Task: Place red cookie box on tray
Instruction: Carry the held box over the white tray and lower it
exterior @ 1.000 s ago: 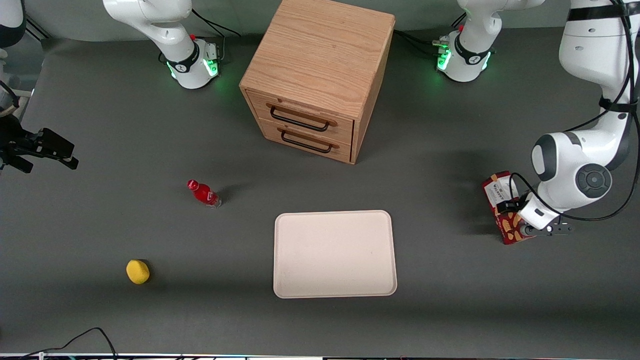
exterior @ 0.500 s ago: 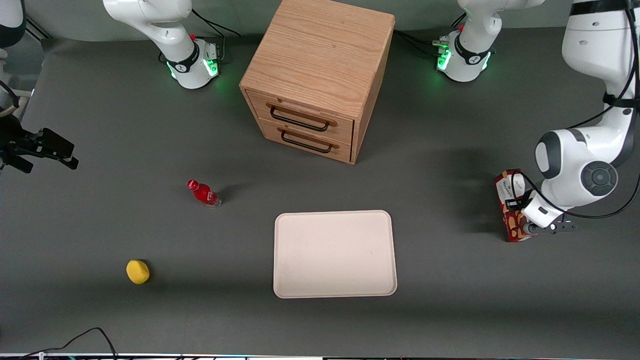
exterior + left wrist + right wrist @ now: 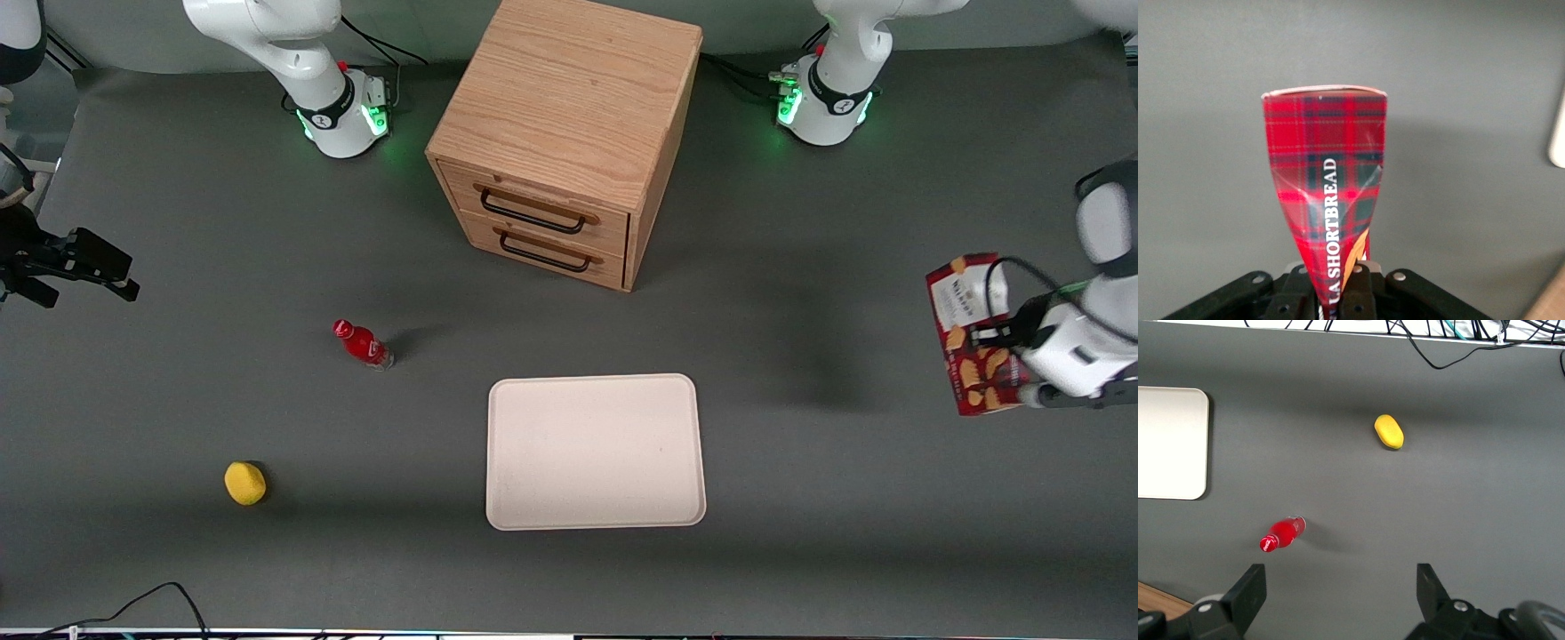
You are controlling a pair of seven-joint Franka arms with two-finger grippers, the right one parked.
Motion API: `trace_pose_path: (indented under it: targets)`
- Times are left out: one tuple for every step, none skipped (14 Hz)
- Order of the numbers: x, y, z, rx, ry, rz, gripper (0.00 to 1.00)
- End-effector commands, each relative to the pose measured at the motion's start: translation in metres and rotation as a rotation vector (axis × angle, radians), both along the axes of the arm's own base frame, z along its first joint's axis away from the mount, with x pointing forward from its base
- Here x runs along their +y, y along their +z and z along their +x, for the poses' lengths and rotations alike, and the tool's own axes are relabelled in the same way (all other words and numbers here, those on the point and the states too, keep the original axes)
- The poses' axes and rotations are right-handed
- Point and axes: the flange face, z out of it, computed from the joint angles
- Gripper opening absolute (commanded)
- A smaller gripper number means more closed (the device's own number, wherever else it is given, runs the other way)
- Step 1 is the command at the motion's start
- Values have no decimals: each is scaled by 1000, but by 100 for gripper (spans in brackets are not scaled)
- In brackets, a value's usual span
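The red cookie box (image 3: 973, 333), dark red with cookie pictures and a white label end, hangs above the table at the working arm's end. My left gripper (image 3: 1013, 356) is shut on it. In the left wrist view the box (image 3: 1328, 193) shows red tartan with white "SHORTBREAD" lettering, and the gripper (image 3: 1335, 293) pinches its near end. The cream-white tray (image 3: 596, 452) lies flat on the table in the middle, nearer the front camera than the drawer cabinet, well apart from the box. A corner of the tray shows in the left wrist view (image 3: 1558, 137) and the right wrist view (image 3: 1171, 443).
A wooden two-drawer cabinet (image 3: 564, 133) stands at the table's middle, farther from the camera than the tray. A small red bottle (image 3: 361, 344) lies toward the parked arm's end. A yellow lemon-like object (image 3: 244, 483) lies nearer the camera.
My gripper has lifted the cookie box off the table, almost straight up; the box now looks larger and higher.
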Motion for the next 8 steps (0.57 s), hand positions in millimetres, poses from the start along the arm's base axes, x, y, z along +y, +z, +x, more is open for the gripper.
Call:
trace_pose_path:
  targets:
    - [-58, 39, 7, -1, 60, -18, 0]
    - [-90, 53, 4, -10, 94, -25, 0]
    - [-124, 60, 0, -17, 125, -35, 0]
    - [-157, 56, -3, -14, 147, -45, 0]
    - [-189, 44, -4, -1, 141, -62, 0]
    - [-215, 33, 1, -30, 136, -92, 0]
    - [-232, 18, 11, -68, 161, -117, 0]
    - [-257, -8, 18, -86, 178, -141, 0]
